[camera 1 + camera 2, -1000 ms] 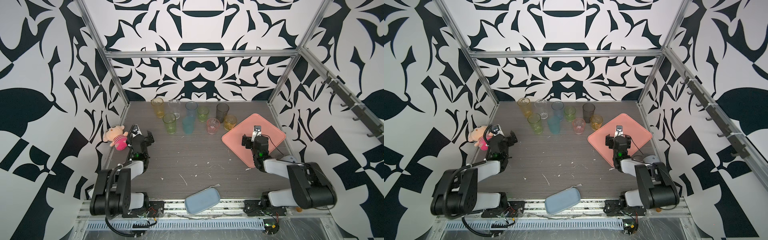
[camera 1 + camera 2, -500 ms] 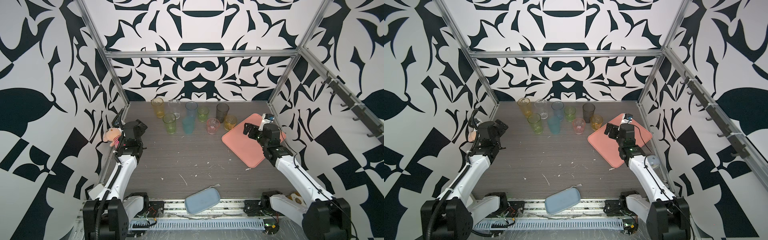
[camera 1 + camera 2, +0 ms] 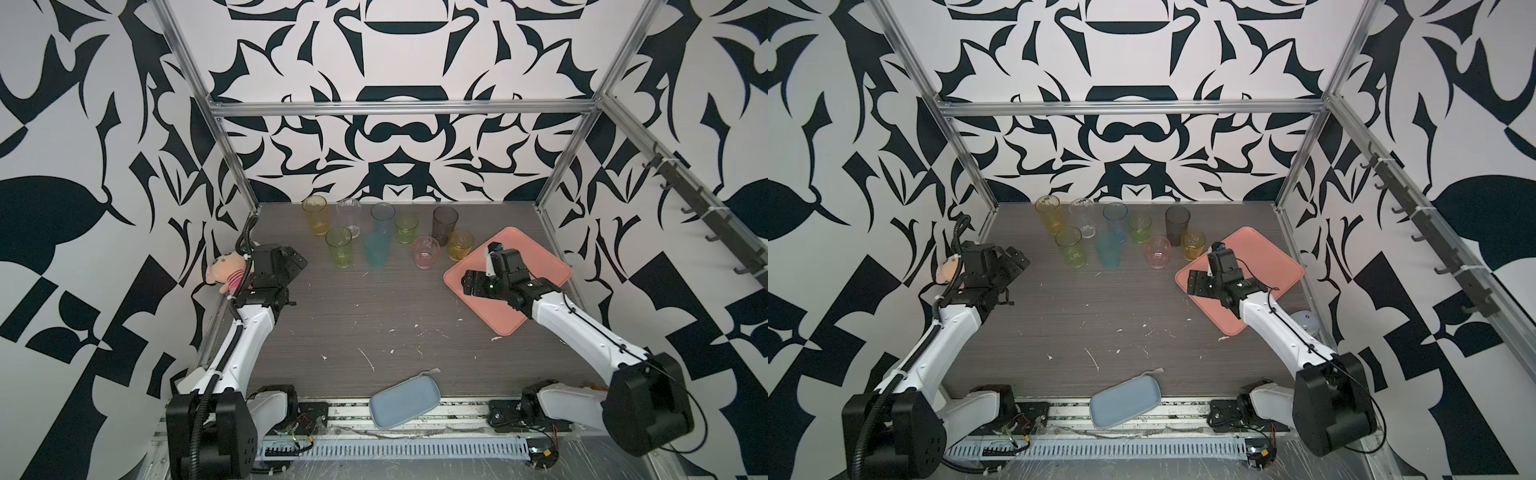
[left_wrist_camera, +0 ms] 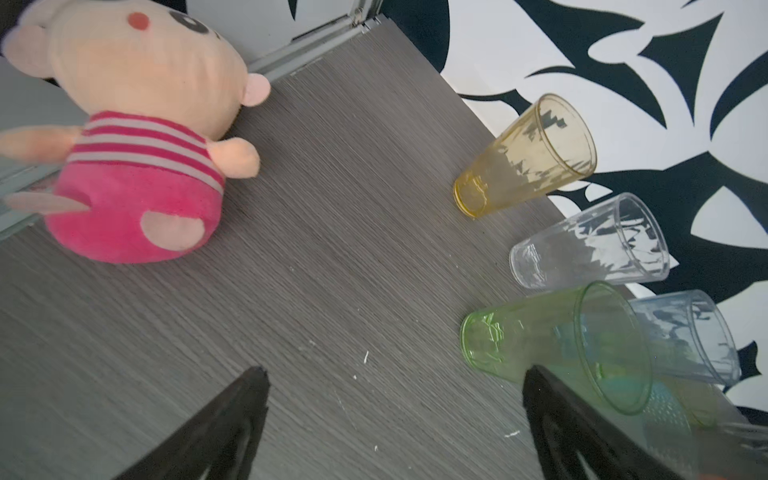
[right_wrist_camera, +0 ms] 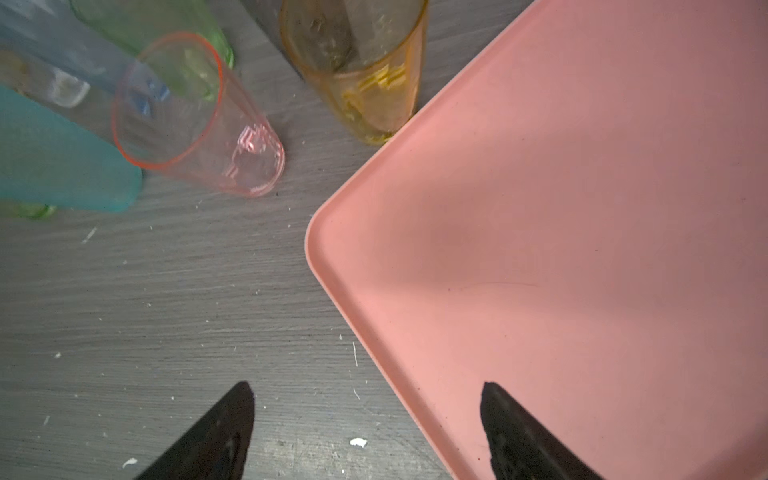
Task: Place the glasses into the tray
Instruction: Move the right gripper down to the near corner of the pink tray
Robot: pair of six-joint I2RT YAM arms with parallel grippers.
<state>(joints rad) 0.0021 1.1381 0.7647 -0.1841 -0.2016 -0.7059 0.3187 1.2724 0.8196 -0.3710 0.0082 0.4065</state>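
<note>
black fingers on my right gripper (image 5: 365, 388) are my worry. the glasses stand upright in a tight cluster off the tray's (image 5: 582, 208) corner, none inside it yet, and any reach in could clip a neighbour. if i go for the pink glass (image 5: 199, 120), an outer finger could catch the amber glass (image 5: 365, 83) just beside the tray's rim. it could equally catch the teal glass (image 5: 62, 166) farther from the tray, and tip it. i judge them light and slick. carried low, a base could snag the tray's lip. on the side of the cluster away from the tray, my left gripper (image 4: 395, 372) could knock the green glass (image 4: 540, 345) into those behind it.

the right claw is apart, empty and touching nothing, one tip above the tray and one above bare tabletop. the left is spread wide and also empty.
</note>
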